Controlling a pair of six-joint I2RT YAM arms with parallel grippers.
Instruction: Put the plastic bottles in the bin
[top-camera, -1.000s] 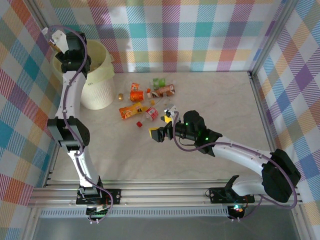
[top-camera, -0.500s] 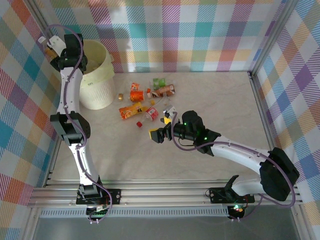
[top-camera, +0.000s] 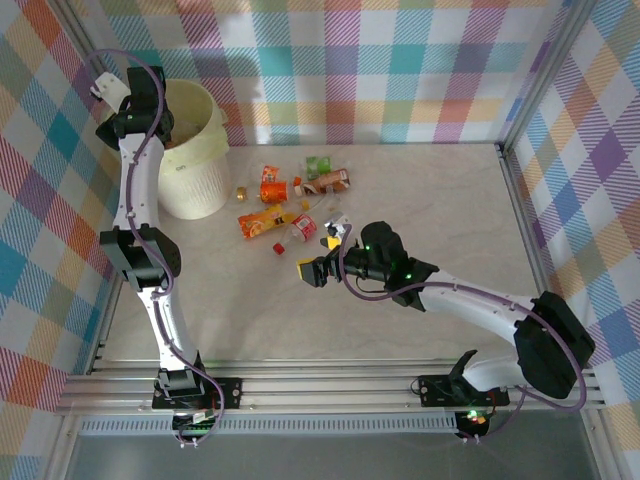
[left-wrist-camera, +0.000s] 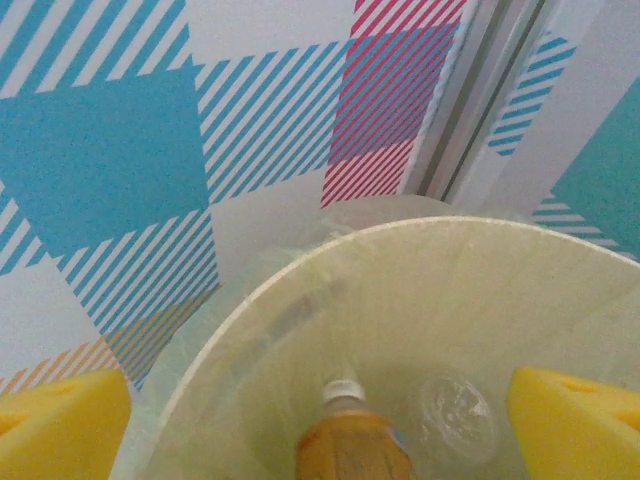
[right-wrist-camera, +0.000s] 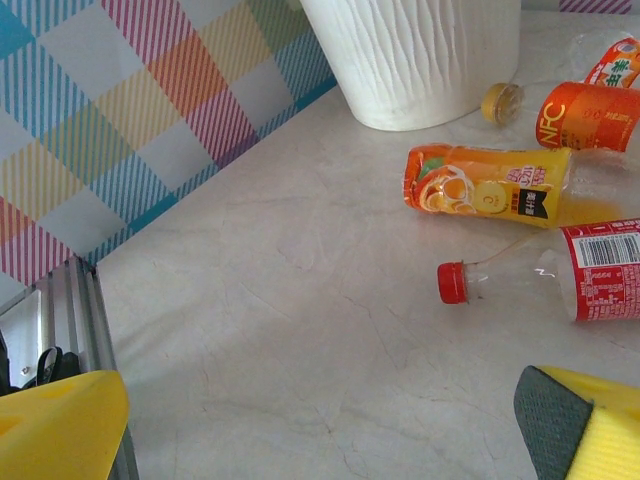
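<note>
Hanging at the upper left of the top view, over the back-left rim of the bin (top-camera: 195, 180), the left gripper (top-camera: 105, 88) is released. Its yellow pads (left-wrist-camera: 60, 425) sit wide apart in the bottom corners of its wrist view with nothing between them. Below, inside the bin, an amber bottle (left-wrist-camera: 352, 445) with a white cap and a clear crushed bottle (left-wrist-camera: 455, 410) lie side by side. The bin stands near the checked wall (left-wrist-camera: 100, 150) and a corner post (left-wrist-camera: 470, 110).

The right gripper (top-camera: 322, 253), mid-frame in the top view, is spread open too, well above the bare table (right-wrist-camera: 280, 330). At the right of its wrist view a red-capped bottle (right-wrist-camera: 540, 283) lies nearest. A yellow-orange bottle (right-wrist-camera: 488, 188) is just beyond, and an orange bottle (right-wrist-camera: 590, 115) is near the bin's ribbed wall. Open table runs left to the metal rail (right-wrist-camera: 70, 320), and the right half of the top view is bare.
</note>
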